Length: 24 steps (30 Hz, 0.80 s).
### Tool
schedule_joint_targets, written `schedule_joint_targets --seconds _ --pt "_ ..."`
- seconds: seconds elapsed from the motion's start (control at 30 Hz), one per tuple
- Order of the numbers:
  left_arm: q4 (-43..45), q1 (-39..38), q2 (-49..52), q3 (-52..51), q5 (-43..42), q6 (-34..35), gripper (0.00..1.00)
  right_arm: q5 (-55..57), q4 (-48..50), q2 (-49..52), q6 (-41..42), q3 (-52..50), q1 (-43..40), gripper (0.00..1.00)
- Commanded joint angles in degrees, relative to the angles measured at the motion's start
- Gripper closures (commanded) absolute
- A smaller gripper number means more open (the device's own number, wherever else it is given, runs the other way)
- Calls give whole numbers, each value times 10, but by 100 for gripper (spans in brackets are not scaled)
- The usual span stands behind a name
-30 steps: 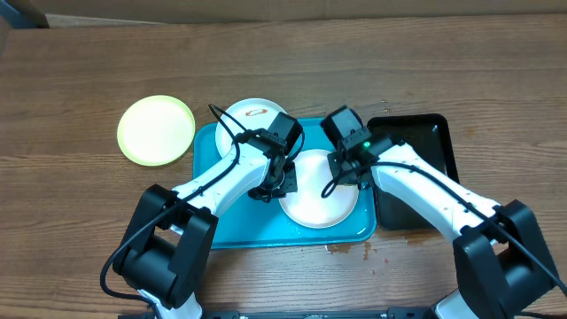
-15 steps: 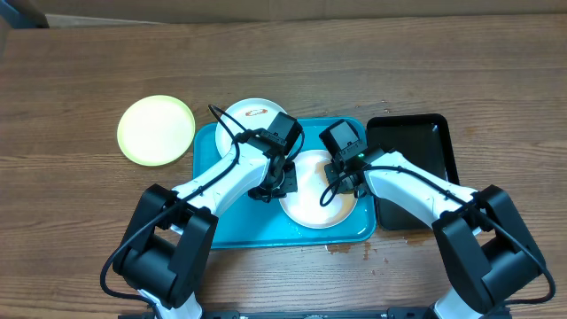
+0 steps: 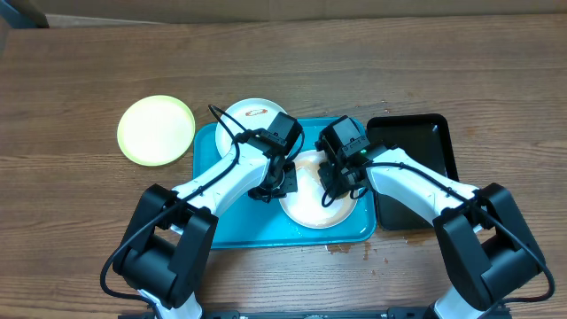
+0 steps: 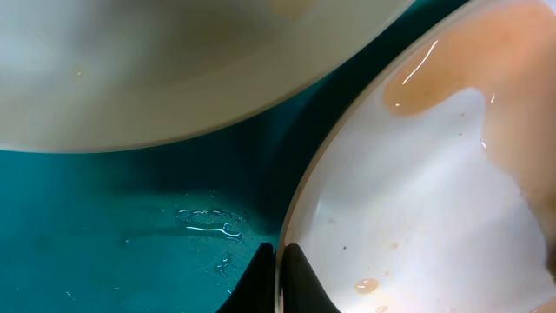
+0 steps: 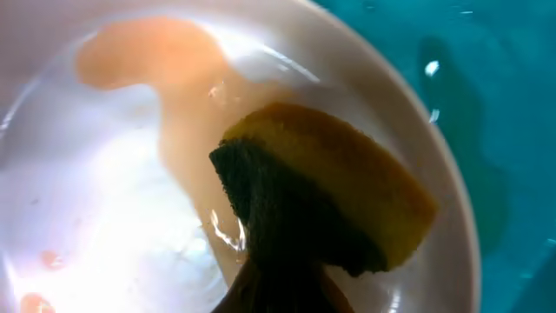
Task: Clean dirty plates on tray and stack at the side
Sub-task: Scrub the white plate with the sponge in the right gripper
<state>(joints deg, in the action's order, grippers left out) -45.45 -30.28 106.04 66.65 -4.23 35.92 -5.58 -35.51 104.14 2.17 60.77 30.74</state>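
Since the right gripper (image 5: 278,291) slid its clamped sponge (image 5: 334,204) leftward across the glossy white plate (image 3: 306,211) on the turquoise tray (image 3: 230,226), scrubbing looks underway, though a watery brown smear remains. Left gripper (image 4: 276,274) stays pinched on that plate's rim. Sponge is porous yellow foam with a dark scouring face; the smooth yellow-green plate (image 3: 156,129) sits off-tray, left.

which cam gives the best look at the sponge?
Right wrist. The sponge, yellow with a dark scrub side, sits centre frame, pinched in the right claw and resting on the smeared white plate. Overhead: that claw hides it. Left wrist: only plate rims and the tray, no sponge.
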Motion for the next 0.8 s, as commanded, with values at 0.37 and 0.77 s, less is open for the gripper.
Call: schedule_joint_targets --seconds 0.37,0.77 --pt "3 -1 6 -7 -3 0 96 -146 -143 31 -38 167 -34 96" --pt "3 -1 6 -7 -3 0 83 -101 -258 31 -35 227 -233 96"
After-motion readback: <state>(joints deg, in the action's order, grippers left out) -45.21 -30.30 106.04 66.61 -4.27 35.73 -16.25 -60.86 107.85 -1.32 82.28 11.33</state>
